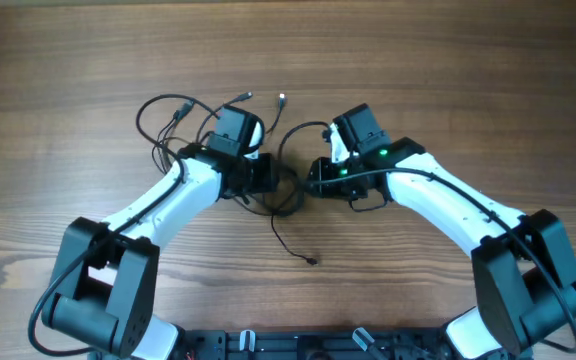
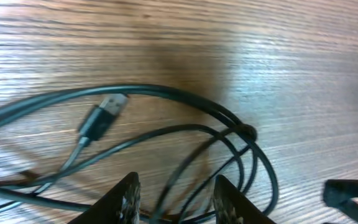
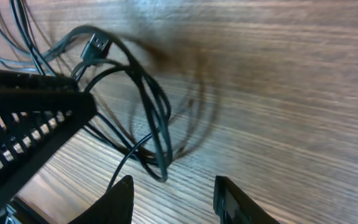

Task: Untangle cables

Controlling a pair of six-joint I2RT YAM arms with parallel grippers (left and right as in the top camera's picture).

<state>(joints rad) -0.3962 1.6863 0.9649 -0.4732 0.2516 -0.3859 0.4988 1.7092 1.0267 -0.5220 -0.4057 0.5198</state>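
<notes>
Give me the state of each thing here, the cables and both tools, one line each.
Cables: tangled, loops crossing one another.
Left tool: open, strands running between its fingers.
Right tool: open, gripping nothing, beside a cable loop.

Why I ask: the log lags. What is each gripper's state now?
Left gripper: open, cables passing loose between its jaws.
Right gripper: open, holding nothing.

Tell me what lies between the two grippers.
Looped strands of the cables lie between the left gripper and the right gripper; the overhead view shows it.
</notes>
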